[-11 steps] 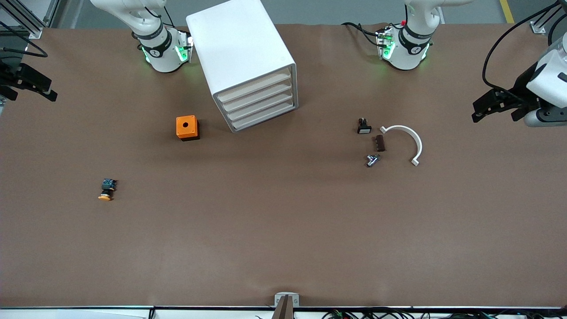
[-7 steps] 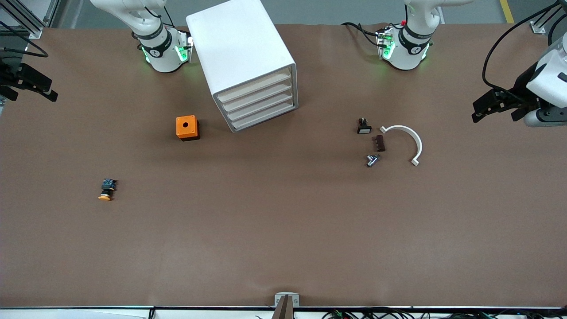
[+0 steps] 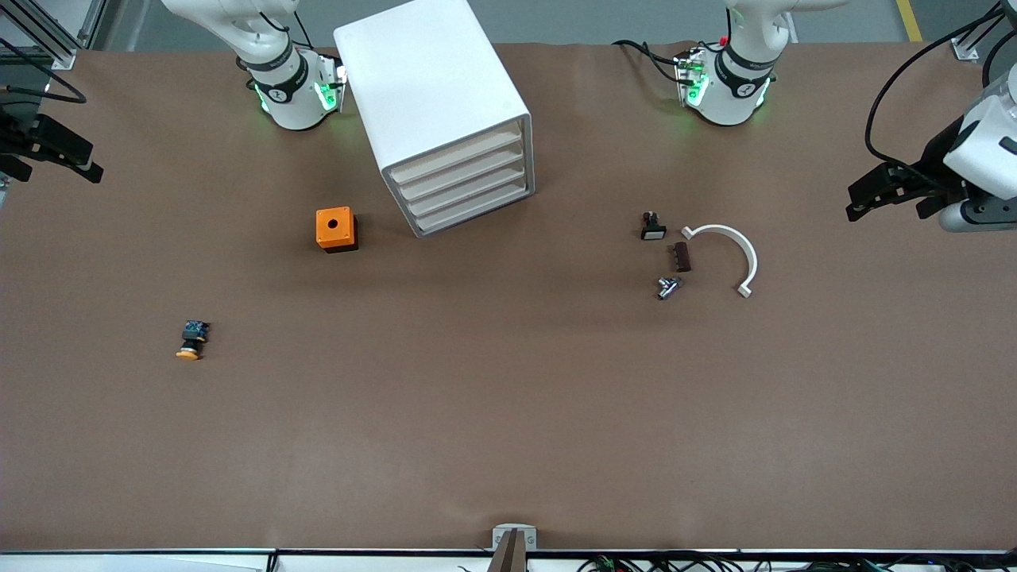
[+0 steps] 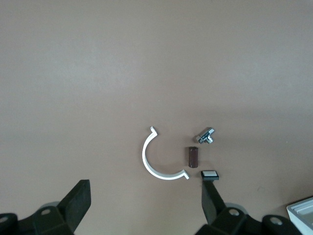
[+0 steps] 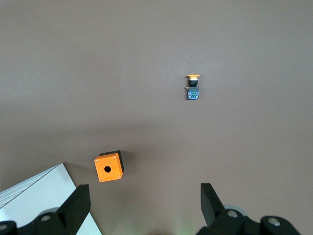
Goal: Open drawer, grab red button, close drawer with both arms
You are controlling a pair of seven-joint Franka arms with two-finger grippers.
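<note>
left gripper (image 3: 866, 195) drifted slightly, right gripper (image 3: 75, 163) still; both spread wide, empty, well apart from cabinet (image 3: 441, 119). drawer (image 3: 469, 195) unopened; everything left.

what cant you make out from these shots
- Red button: in no view; whether it lies inside the cabinet is unknowable, since all four drawers are shut.
- Left gripper: front view's edge crops its arm.
- Right gripper: likewise cropped there.
- Small black part and metal fitting: too small to identify.
</note>
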